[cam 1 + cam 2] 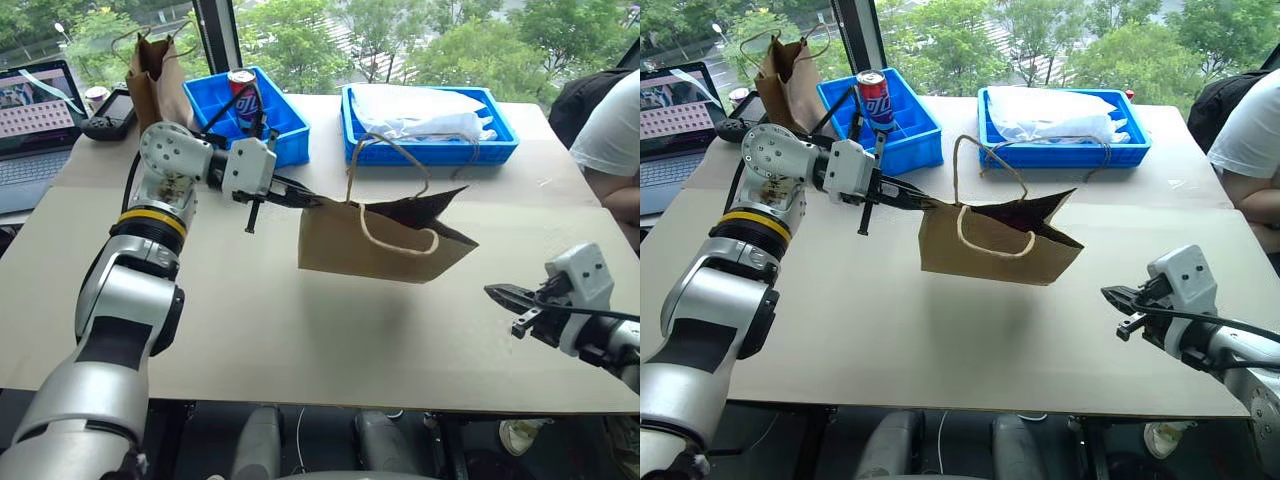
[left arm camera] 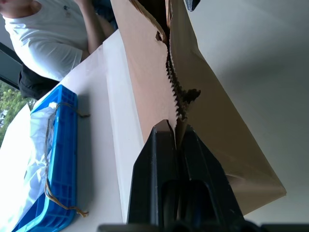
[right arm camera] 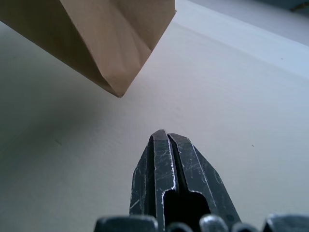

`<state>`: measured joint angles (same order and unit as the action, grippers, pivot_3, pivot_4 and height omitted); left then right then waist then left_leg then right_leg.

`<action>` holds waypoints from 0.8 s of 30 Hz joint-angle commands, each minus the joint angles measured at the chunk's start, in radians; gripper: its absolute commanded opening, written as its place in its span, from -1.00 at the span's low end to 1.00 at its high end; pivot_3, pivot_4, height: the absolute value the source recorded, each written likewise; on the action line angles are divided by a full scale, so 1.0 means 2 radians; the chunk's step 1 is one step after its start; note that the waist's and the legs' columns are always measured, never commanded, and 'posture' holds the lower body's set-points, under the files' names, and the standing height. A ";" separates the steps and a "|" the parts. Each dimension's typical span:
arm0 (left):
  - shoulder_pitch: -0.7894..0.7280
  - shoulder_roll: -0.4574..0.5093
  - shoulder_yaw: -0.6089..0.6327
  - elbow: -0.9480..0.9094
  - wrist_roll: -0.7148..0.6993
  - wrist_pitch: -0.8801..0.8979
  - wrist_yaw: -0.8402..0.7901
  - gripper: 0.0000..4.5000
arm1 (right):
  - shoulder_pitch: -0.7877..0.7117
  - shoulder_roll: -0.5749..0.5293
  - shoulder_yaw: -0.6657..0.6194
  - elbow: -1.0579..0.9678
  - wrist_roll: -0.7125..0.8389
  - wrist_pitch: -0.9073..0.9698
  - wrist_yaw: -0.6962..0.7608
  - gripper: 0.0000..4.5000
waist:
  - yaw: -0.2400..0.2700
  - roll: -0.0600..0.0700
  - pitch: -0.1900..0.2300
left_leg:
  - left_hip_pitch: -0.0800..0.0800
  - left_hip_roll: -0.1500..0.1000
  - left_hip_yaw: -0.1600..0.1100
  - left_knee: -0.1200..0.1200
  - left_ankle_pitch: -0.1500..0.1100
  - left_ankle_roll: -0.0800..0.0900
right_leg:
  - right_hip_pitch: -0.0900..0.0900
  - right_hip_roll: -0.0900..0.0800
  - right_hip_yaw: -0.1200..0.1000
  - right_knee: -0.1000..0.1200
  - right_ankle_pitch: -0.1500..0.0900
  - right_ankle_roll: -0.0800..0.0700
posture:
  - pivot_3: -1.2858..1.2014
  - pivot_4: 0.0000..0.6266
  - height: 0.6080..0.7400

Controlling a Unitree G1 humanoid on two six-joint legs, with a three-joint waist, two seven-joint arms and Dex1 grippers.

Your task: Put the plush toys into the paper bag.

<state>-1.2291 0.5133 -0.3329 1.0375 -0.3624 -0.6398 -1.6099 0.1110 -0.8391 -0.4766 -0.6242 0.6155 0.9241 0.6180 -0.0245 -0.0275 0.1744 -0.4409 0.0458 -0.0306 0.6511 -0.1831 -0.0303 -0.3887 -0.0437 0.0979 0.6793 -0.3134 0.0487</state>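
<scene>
Item: paper bag; hung clear of table, left gripper clenched on serrated rim corner; right gripper clenched empty, well apart; plush toys unseen; you risked rim tearing, bag dropping.

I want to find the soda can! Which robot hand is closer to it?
Left. The left gripper, clamped on the paper bag's edge, is just in front of the soda can in its blue bin. The right gripper hangs far off, shut, over the table's near right side.
</scene>
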 commanded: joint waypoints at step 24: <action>0.018 0.034 -0.012 0.026 -0.051 0.050 -0.002 0.57 | -0.046 -0.040 0.035 0.069 -0.029 -0.052 0.047 -1.00 | 0.002 0.000 0.000 | 0.000 0.000 0.000 0.001 0.000 0.000 | 0.000 0.000 0.000 0.001 0.000 0.000 | 0.03 -0.52 0.51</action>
<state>-1.1491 0.5347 -0.3977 1.0912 -0.4509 -0.5571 -1.6105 0.0156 -0.9031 -0.3976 -0.4948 0.5724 0.8613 0.6913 -0.0208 -0.0274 0.1744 -0.4412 0.0458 -0.0309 0.6537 -0.1829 -0.0300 -0.3888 -0.0436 0.0977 0.6809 -0.3133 0.0486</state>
